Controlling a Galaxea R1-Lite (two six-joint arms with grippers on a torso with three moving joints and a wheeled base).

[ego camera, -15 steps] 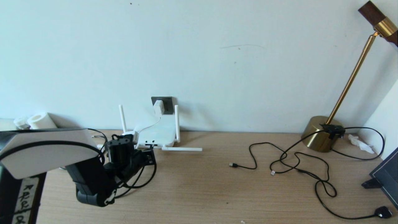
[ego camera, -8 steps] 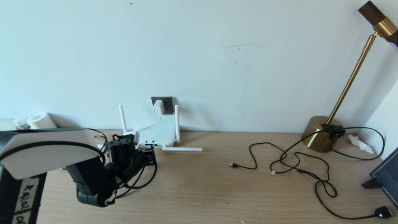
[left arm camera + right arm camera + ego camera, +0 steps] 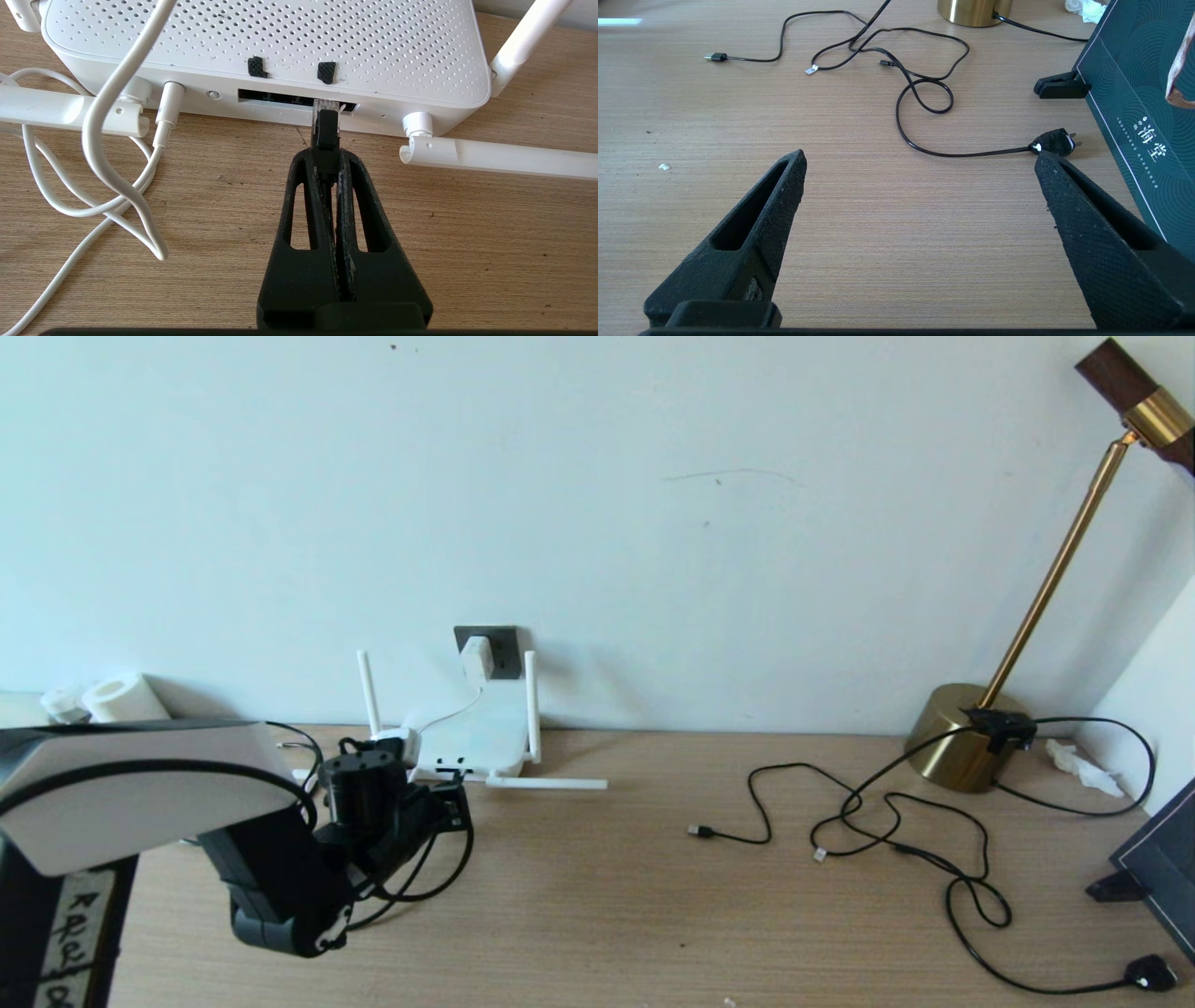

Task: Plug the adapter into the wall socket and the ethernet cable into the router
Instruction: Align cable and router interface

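Over the last second the left end effector (image 3: 326, 161), clenched on the ethernet cable (image 3: 324, 133), barely advanced — connector tip at the router (image 3: 261, 51) port directly ahead, apparently unseated; adapter (image 3: 476, 658) sits in the wall socket (image 3: 502, 646).

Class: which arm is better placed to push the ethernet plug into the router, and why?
Left. Its tool grips the ethernet cable with the plug at the router port; the right tool hangs open beside the lamp cords.

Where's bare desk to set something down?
Free: wooden desk between the flat white router and the thin black lamp cords. Crowded: around the router, where the left gripper grips the black ethernet cable, and near the brass lamp base.
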